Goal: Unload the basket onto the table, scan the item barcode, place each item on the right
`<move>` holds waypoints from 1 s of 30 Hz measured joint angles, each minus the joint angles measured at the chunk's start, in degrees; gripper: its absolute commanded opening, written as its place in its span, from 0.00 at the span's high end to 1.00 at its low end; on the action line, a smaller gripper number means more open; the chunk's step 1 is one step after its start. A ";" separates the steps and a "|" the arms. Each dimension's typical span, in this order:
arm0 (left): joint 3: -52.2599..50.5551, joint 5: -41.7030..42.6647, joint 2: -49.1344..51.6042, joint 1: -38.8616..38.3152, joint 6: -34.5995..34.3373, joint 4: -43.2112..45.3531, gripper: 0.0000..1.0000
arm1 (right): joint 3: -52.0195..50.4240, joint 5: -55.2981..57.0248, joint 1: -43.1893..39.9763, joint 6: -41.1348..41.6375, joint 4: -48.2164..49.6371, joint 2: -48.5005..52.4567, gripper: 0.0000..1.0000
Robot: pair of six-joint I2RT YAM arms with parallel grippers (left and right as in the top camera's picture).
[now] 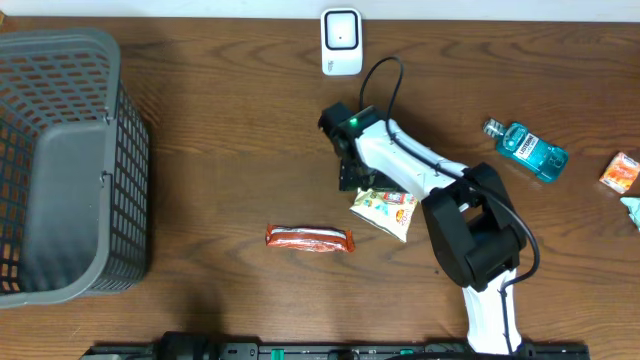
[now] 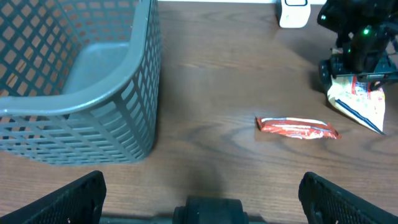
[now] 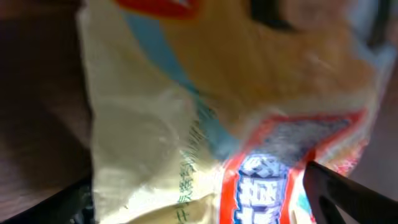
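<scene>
A white and yellow snack bag (image 1: pixel 385 211) with red and blue print lies flat on the wooden table. My right gripper (image 1: pixel 352 172) stands over the bag's upper left end. In the right wrist view the bag (image 3: pixel 186 124) fills the frame, blurred, and the right gripper (image 3: pixel 205 199) is open with its dark fingers wide on either side of it. The white barcode scanner (image 1: pixel 341 41) stands at the table's far edge, beyond that gripper. My left gripper (image 2: pixel 202 193) is open and empty, high over bare wood at the near edge. No barcode shows.
A red wrapped bar (image 1: pixel 309 238) lies left of the bag. A grey mesh basket (image 1: pixel 135 160) fills the left side. A blue mouthwash bottle (image 1: pixel 528 150) and an orange packet (image 1: pixel 620 172) lie at the right.
</scene>
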 measured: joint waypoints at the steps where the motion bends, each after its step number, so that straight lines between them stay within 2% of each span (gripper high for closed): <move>1: 0.00 -0.02 0.00 0.00 -0.02 0.00 0.01 | 0.59 -0.83 -0.26 -1.53 0.07 0.66 0.32; 4: 0.00 0.00 0.00 0.00 -0.02 0.00 0.01 | 2.93 -3.19 -0.42 -6.01 -0.85 3.10 0.96; 5: 0.00 0.00 0.00 0.00 0.00 0.00 0.01 | 3.72 -3.43 -0.33 -7.32 -2.01 4.04 0.99; 10: 0.00 -0.02 0.00 -0.02 0.00 0.00 0.01 | 5.14 -2.38 -0.42 -12.17 -7.34 6.25 0.99; 13: 0.00 -0.02 0.00 0.00 0.00 0.00 0.01 | 6.23 -5.25 -1.55 -18.12 -8.46 6.64 0.99; 15: 0.00 0.00 0.00 0.00 0.00 0.00 0.01 | 7.10 -11.19 -3.82 -24.65 -9.66 6.67 0.98; 20: 0.00 0.00 0.00 0.00 0.00 0.00 0.01 | 5.88 -42.07 -10.25 -44.81 -15.80 7.28 0.98; 23: 0.00 0.00 0.00 -0.02 0.00 0.00 0.01 | 3.48 -54.49 -10.75 -52.68 -18.32 7.76 0.98; 27: 0.00 -0.02 0.00 0.00 0.00 0.00 0.01 | 2.95 -64.02 -11.28 -59.60 -19.47 7.74 0.98; 30: 0.00 -0.02 0.00 0.00 0.00 0.00 0.01 | 2.95 -65.33 -12.28 -60.76 -17.62 7.72 0.98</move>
